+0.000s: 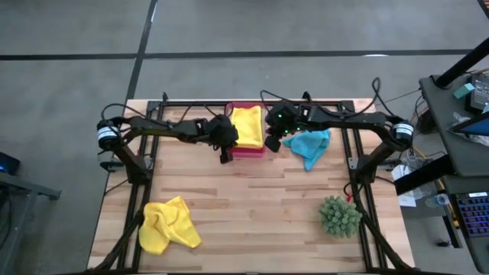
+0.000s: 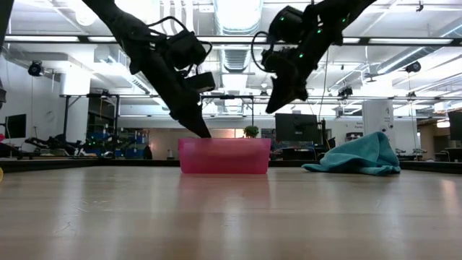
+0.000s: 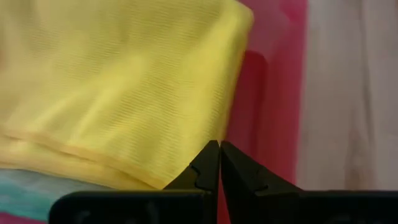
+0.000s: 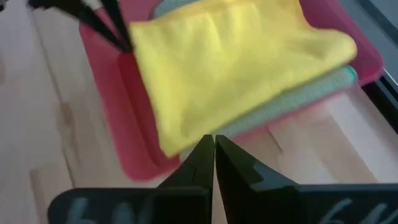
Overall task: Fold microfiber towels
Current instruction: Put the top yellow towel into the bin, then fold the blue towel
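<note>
Taking the pink tray (image 1: 248, 150) as landmark: nearest the front edge of the wooden surface (image 1: 252, 206), well apart from the tray, lies a crumpled yellow towel (image 1: 168, 225), with a spiky green plant (image 1: 339, 215) off toward the other front corner. Just beside the tray rests a rumpled turquoise towel (image 1: 309, 145). Inside the tray a folded yellow towel (image 4: 236, 62) sits on top of a light green one (image 4: 298, 93). The left claw (image 3: 219, 163), fingers together, dips at the tray's rim. The right claw (image 4: 214, 155), fingers together, hangs above the tray's other side.
</note>
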Robot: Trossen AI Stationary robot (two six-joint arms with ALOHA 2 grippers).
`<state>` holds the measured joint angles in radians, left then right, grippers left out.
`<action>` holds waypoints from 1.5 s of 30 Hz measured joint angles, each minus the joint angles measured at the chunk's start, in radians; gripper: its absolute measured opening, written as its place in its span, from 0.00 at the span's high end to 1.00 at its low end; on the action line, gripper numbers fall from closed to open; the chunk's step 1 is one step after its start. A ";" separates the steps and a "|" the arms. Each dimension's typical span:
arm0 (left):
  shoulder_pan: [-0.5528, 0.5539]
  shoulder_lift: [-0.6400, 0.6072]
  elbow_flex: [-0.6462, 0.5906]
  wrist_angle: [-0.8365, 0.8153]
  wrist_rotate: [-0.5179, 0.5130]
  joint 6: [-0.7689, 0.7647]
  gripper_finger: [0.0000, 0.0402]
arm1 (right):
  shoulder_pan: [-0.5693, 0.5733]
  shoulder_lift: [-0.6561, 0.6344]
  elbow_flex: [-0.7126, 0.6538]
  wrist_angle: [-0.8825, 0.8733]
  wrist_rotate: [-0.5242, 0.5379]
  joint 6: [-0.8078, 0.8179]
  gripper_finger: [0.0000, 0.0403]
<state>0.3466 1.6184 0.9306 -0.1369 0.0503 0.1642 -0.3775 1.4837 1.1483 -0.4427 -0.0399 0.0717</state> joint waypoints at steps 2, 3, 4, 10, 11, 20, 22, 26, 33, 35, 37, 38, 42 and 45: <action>0.000 -0.002 0.004 0.002 -0.008 -0.001 1.00 | 0.000 -0.025 -0.005 -0.035 0.011 0.022 0.98; 0.000 -0.008 0.006 0.002 -0.011 -0.001 1.00 | 0.000 -0.037 -0.010 -0.051 0.022 0.043 0.98; -0.001 -0.016 0.009 -0.002 -0.011 -0.001 1.00 | 0.000 -0.047 -0.014 -0.067 0.031 0.069 0.98; -0.036 -0.101 0.016 0.028 -0.011 -0.002 1.00 | 0.000 -0.095 -0.068 -0.215 0.045 0.222 0.90; -0.047 -0.117 0.013 0.042 -0.011 -0.002 1.00 | 0.001 -0.098 -0.087 -0.222 0.044 0.240 0.88; -0.148 -0.195 0.010 0.091 -0.010 -0.002 1.00 | 0.034 -0.102 -0.213 -0.240 0.046 0.426 0.57; -0.164 -0.196 0.010 0.103 -0.010 -0.002 1.00 | 0.054 -0.102 -0.229 -0.246 0.048 0.456 0.52; -0.179 -0.192 0.009 0.119 -0.018 -0.002 1.00 | 0.097 -0.096 -0.236 -0.305 0.157 0.499 0.46; -0.180 -0.179 0.008 0.130 -0.080 -0.004 1.00 | 0.156 -0.026 -0.238 -0.301 0.227 0.544 0.46; -0.180 -0.179 0.008 0.137 -0.088 -0.004 1.00 | 0.165 0.008 -0.238 -0.301 0.254 0.545 0.46; -0.180 -0.179 0.008 0.142 -0.089 -0.008 1.00 | 0.169 0.041 -0.238 -0.304 0.282 0.543 0.46; -0.180 -0.179 0.007 0.151 -0.089 -0.021 1.00 | 0.169 0.055 -0.238 -0.303 0.291 0.538 0.46; -0.181 -0.179 0.007 0.167 -0.089 -0.054 1.00 | 0.168 0.096 -0.238 -0.300 0.303 0.513 0.46; -0.185 -0.179 0.005 0.166 -0.090 -0.054 1.00 | 0.168 0.108 -0.237 -0.298 0.332 0.511 0.47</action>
<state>0.1613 1.4391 0.9360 0.0286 -0.0395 0.1101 -0.2091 1.5913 0.9112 -0.7411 0.2926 0.5823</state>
